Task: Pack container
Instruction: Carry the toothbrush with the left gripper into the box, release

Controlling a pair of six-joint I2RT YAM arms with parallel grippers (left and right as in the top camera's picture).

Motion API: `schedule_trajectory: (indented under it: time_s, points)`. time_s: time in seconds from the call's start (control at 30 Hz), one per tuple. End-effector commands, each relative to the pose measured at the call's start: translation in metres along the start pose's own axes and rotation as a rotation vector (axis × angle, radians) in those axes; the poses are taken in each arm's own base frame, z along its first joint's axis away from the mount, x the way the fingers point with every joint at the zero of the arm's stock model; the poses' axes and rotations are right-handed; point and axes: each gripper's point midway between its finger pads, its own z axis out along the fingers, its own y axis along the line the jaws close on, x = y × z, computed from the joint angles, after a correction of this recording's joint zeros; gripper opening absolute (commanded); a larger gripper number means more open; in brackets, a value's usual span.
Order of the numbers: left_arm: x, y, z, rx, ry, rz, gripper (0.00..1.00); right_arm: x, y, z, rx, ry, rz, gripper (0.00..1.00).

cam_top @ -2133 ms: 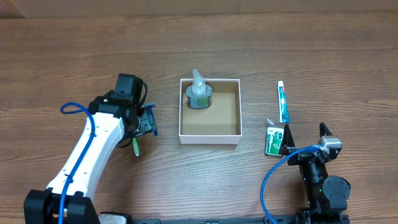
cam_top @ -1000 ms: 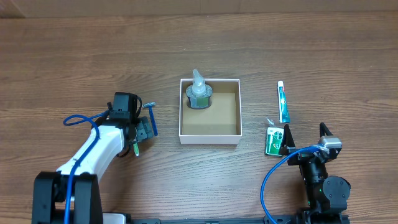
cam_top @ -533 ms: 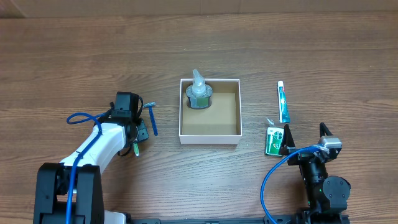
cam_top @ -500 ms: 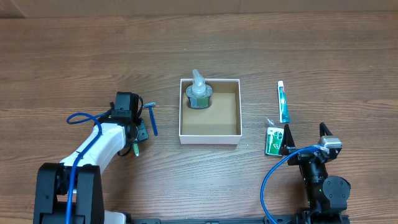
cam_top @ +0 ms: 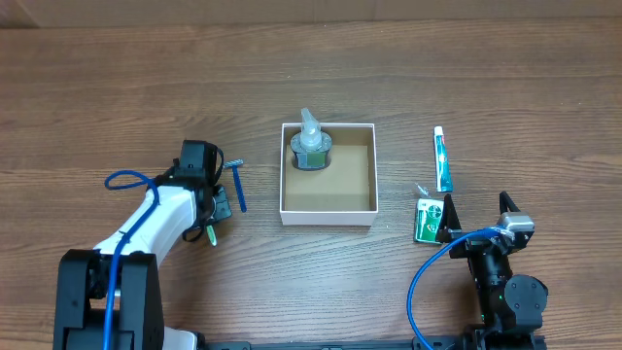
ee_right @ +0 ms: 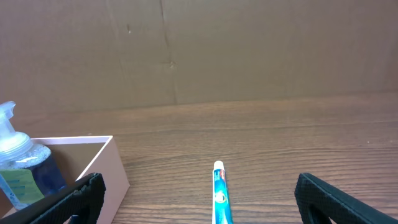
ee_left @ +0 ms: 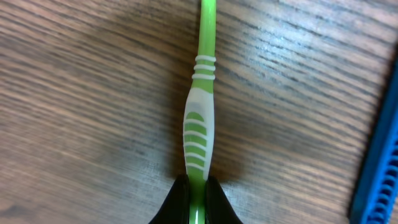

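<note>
The container [cam_top: 328,216] sat mid-worktop [cam_top: 117,87], between your two arms, with a clear bottle [cam_top: 311,148] standing in its far-left corner. It looked like light, thin cardboard, likely to slide if nudged and to buckle if squeezed. A pinch over the rim of a free wall would probably have suited you best. The left wrist view showed the left gripper [ee_left: 197,190], its fingers [ee_left: 179,200] narrow and nipping the green toothbrush [ee_left: 199,134] by the handle; overhead, the arm hid that grip. Your right gripper [cam_top: 475,212] stood wide and empty, near the toothpaste [ee_right: 219,190].
</note>
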Motion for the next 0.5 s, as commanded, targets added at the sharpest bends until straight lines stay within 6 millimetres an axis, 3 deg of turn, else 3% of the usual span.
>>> schedule_trajectory:
  time_s: [0.0,0.27,0.47]
  points:
    - [-0.029,-0.005,-0.019,0.004,-0.042,0.039,0.04,0.001,-0.001,0.000,0.002,-0.009,-0.008,1.00]
    - [-0.061,-0.026,-0.082,0.047,-0.061,0.069,0.04,0.001,-0.001,0.000,0.002,-0.009,-0.007,1.00]
    - [-0.065,-0.082,-0.141,0.215,-0.121,0.151,0.04,0.001,-0.001,0.000,0.002,-0.009,-0.008,1.00]
